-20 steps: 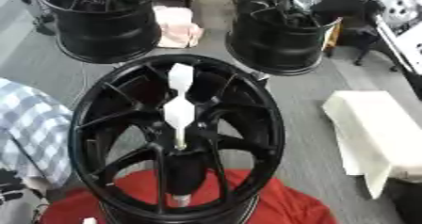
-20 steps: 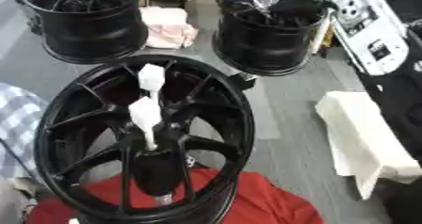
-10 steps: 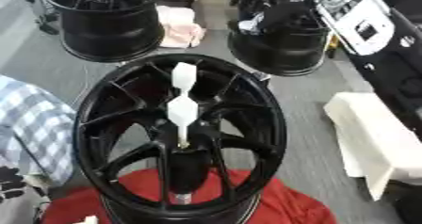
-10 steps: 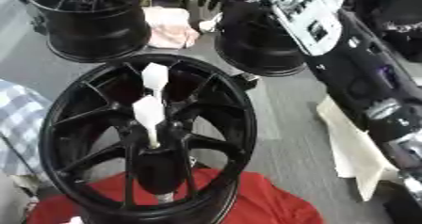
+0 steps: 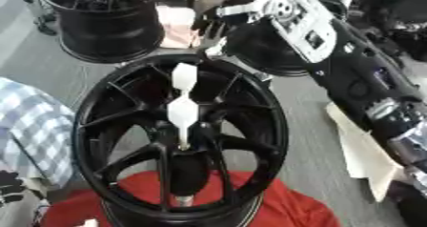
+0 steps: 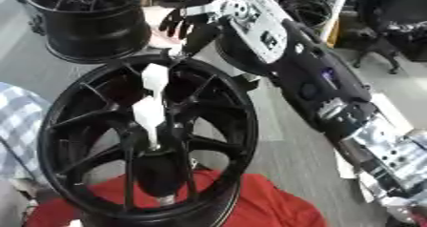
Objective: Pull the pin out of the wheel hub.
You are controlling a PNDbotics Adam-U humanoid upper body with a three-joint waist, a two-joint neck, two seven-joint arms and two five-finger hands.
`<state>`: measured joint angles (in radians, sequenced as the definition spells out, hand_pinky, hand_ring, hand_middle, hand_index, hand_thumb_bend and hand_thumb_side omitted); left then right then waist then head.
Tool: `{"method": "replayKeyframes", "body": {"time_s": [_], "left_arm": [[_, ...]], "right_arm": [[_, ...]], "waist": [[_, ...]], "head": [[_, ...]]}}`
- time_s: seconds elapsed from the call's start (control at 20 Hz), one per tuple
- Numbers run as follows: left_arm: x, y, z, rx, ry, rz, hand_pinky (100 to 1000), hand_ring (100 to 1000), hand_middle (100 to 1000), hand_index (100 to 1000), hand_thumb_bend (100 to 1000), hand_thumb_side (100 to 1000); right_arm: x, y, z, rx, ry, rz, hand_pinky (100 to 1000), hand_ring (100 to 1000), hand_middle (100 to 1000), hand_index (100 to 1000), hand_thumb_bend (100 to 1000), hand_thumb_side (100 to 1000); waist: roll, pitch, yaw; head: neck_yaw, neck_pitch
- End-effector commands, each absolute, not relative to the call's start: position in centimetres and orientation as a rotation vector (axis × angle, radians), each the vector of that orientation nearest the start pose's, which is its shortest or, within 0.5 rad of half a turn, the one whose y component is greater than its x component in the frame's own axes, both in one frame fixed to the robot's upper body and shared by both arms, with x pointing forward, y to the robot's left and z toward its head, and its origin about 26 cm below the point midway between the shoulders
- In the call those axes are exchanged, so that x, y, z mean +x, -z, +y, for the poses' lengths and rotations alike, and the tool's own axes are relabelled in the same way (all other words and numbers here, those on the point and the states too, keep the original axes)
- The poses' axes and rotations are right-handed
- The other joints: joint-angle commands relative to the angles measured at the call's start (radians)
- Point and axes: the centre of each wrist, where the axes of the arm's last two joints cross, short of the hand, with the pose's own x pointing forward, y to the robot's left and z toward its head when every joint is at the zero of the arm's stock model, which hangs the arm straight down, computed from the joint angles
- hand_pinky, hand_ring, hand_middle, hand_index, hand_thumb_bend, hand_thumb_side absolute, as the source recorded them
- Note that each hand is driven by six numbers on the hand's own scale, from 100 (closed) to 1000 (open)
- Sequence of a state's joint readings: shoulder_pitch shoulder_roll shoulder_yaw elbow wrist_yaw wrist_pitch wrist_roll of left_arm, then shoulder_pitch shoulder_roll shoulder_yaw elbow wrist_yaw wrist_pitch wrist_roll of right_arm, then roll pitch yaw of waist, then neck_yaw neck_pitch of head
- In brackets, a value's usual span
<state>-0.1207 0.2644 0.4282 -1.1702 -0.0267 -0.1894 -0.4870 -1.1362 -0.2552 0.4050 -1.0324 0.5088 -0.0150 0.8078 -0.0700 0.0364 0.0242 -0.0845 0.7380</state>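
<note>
Glossy black wheel hub [image 5: 179, 135], matt white pin [image 5: 183, 109]

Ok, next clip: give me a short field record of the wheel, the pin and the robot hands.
wheel: black wheel, face up on a red cloth
pin: white pin in the hub, not yet out
right robot hand: right robot hand above the wheel's top edge, fingers spread, holding nothing
left robot hand: not in view
background: two more black wheels, white cloth

This looks like a workshop or a garage for car wheels. Several black alloy rims stand on a grey floor [image 5: 50, 73]: one big rim [image 5: 179, 135] in front on a red cloth [image 5: 283, 207], two more rims [image 5: 104, 21] behind it, with pale rags [image 5: 177, 25] lying between them.
</note>
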Motion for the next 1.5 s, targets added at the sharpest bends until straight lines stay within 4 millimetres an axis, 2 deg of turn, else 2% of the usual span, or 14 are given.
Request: {"method": "replayKeyframes", "body": {"time_s": [0.05, 0.4, 0.6, 0.65, 0.7, 0.85, 1.25, 1.35, 1.4, 1.45, 1.5], "left_arm": [[27.2, 3.2, 43.0, 0.118, 0.241, -1.494, 717, 703, 628, 751, 413, 714], [27.4, 3.1, 42.8, 0.11, 0.247, -1.496, 717, 704, 629, 751, 413, 715], [27.5, 3.1, 42.7, 0.107, 0.251, -1.497, 717, 704, 629, 751, 412, 715], [27.5, 3.1, 42.7, 0.107, 0.252, -1.497, 717, 704, 629, 751, 412, 715], [27.5, 3.1, 42.7, 0.106, 0.252, -1.498, 717, 704, 629, 751, 411, 715], [27.6, 3.1, 42.6, 0.103, 0.254, -1.499, 717, 705, 629, 751, 412, 716], [27.6, 3.0, 42.5, 0.1, 0.256, -1.502, 716, 706, 629, 751, 411, 716], [27.7, 3.0, 42.5, 0.099, 0.256, -1.503, 716, 706, 629, 751, 410, 717], [27.7, 3.0, 42.5, 0.098, 0.256, -1.503, 716, 706, 630, 751, 411, 717], [27.7, 3.0, 42.5, 0.098, 0.256, -1.504, 716, 706, 630, 751, 411, 717], [27.7, 3.0, 42.5, 0.097, 0.256, -1.504, 716, 706, 630, 751, 411, 717]], "right_arm": [[46.4, -26.0, -9.7, -0.243, -1.887, -1.369, 847, 884, 884, 958, 300, 530], [46.5, -24.4, -7.8, -0.249, -1.94, -1.305, 850, 892, 890, 964, 300, 531], [46.8, -23.6, -7.4, -0.286, -1.955, -1.276, 855, 899, 893, 967, 302, 530], [46.8, -23.5, -7.3, -0.299, -1.959, -1.27, 855, 900, 894, 967, 270, 528], [46.9, -23.3, -7.2, -0.31, -1.96, -1.263, 853, 898, 892, 967, 301, 529], [47.1, -22.7, -7.1, -0.339, -1.964, -1.24, 851, 895, 891, 969, 298, 530], [47.5, -21.5, -7.1, -0.352, -1.956, -1.233, 775, 783, 767, 940, 287, 509], [47.5, -21.5, -7.0, -0.356, -1.952, -1.252, 748, 741, 741, 922, 258, 477], [47.5, -21.5, -7.0, -0.358, -1.949, -1.261, 726, 709, 722, 904, 189, 421], [47.5, -21.4, -6.9, -0.358, -1.948, -1.27, 723, 705, 720, 902, 180, 414], [47.5, -21.5, -6.9, -0.358, -1.948, -1.277, 705, 680, 701, 886, 121, 367]], "waist": [[0.008, -0.012, 0.001], [0.009, -0.012, 0.007], [0.009, -0.011, 0.009], [0.01, -0.011, 0.01], [0.01, -0.011, 0.011], [0.011, -0.01, 0.012], [0.011, -0.008, 0.015], [0.012, -0.008, 0.016], [0.012, -0.008, 0.016], [0.012, -0.007, 0.017], [0.012, -0.007, 0.017]], "head": [[-0.005, 0.007], [-0.013, 0.005], [-0.017, 0.006], [-0.018, 0.006], [-0.019, 0.006], [-0.021, 0.006], [-0.021, 0.006], [-0.022, 0.006], [-0.022, 0.006], [-0.022, 0.006], [-0.022, 0.006]]}}
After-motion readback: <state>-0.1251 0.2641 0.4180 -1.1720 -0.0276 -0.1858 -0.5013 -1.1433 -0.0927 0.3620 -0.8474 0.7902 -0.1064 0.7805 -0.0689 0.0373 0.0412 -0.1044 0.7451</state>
